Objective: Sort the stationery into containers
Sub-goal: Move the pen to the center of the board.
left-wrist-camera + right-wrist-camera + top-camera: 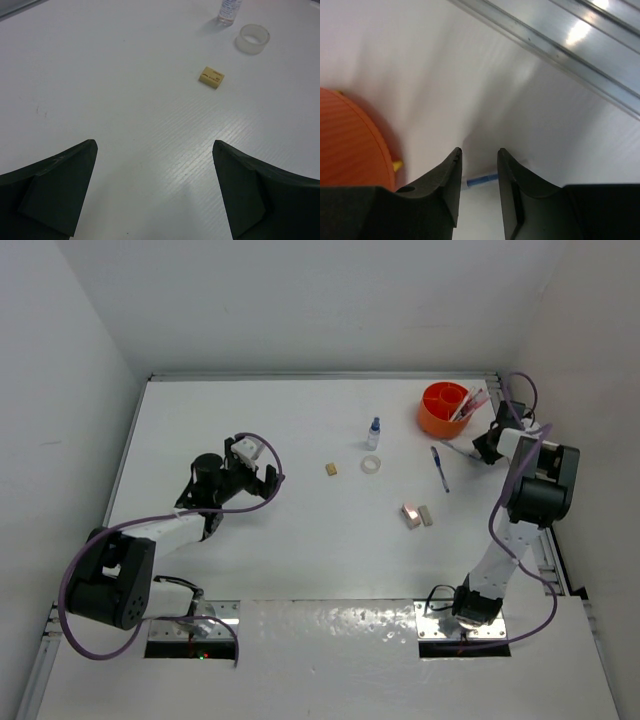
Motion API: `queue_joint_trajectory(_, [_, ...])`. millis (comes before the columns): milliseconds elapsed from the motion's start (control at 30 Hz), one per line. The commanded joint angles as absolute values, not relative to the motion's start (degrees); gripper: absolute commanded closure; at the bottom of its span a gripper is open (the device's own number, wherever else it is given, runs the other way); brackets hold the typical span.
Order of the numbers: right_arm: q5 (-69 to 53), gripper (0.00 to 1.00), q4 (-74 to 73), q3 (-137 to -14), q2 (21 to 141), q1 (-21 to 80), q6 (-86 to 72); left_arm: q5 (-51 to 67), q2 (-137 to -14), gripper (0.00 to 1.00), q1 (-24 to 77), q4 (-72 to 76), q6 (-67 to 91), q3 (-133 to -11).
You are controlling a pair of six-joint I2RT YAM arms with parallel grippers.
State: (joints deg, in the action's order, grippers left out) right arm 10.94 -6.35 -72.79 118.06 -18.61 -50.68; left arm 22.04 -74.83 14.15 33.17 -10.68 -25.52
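Note:
The orange tub (432,420) stands at the back right with pink and red pens (468,405) leaning in it. A blue pen (439,468) lies in front of it. My right gripper (482,447) hovers just right of the tub (350,140). Its jaws (479,150) stand a little apart and hold nothing, and a short piece of the blue pen (482,178) shows through the gap. My left gripper (268,478) is wide open (154,142) over bare table. Ahead of it lie a tan eraser (211,77), a clear tape ring (253,38) and the small bottle (229,11).
A white and a tan eraser (410,514) (427,515) lie side by side mid-table. White walls close in the table on three sides. A metal rail (560,45) runs along the edge behind the right gripper.

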Motion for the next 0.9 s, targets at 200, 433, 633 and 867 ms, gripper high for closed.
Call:
queue_joint_trajectory(200, [9.49, 0.67, -4.83, -60.92, 107.06, -18.55, -51.16, 22.50, -72.77, 0.02, 13.53, 34.54, -11.16, -25.84])
queue_joint_trajectory(433, [7.83, 0.65, -15.08, -65.72, 105.91, -16.44, -31.96, 22.94, -72.77, 0.02, 13.45, 34.80, -11.16, -25.75])
queue_joint_trajectory(633, [4.48, 0.59, -27.93, -74.85, 109.07, -11.52, -8.31, 23.55, -72.86, 0.02, 13.54, 34.98, -10.99, -25.58])
queue_joint_trajectory(867, [11.87, 0.40, -33.31, -80.94, 113.81, -7.38, 9.63, 23.47, -72.51, 0.02, 13.45, 34.54, -11.16, -25.75])
